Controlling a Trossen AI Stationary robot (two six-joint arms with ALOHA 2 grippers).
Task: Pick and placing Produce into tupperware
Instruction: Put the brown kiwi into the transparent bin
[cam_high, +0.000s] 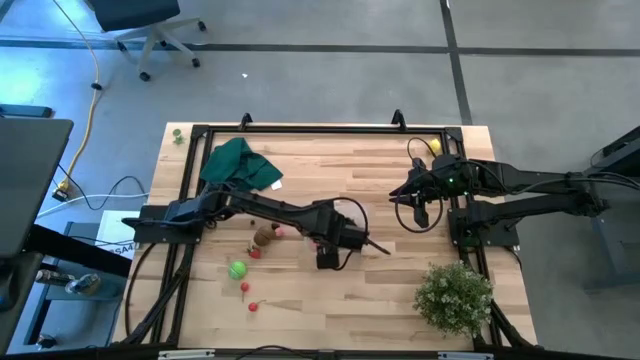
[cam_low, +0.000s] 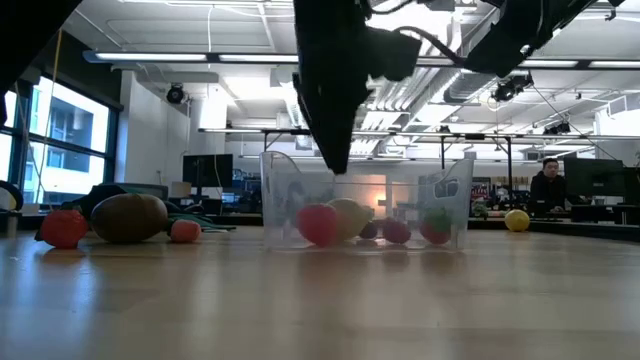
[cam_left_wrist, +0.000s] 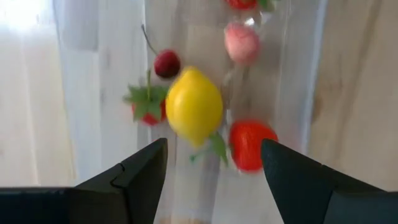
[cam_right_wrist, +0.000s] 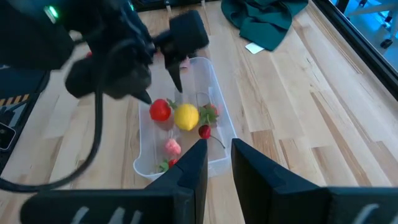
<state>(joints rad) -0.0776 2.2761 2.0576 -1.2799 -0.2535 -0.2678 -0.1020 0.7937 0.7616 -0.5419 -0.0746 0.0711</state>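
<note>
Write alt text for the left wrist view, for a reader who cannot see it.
The left gripper, fingers apart and empty, hangs over the clear tupperware, with a yellow lemon lying inside just beyond its fingertips. Around the lemon lie a cherry, a red tomato and a pink piece.

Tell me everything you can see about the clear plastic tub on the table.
The tub is a clear, see-through plastic box, rectangular with rounded corners, lidless and upright on the wooden table. Inside lie a yellow lemon, a red tomato, a cherry, a pink piece and strawberries. The left pincer hangs open just above it, not touching.
</note>
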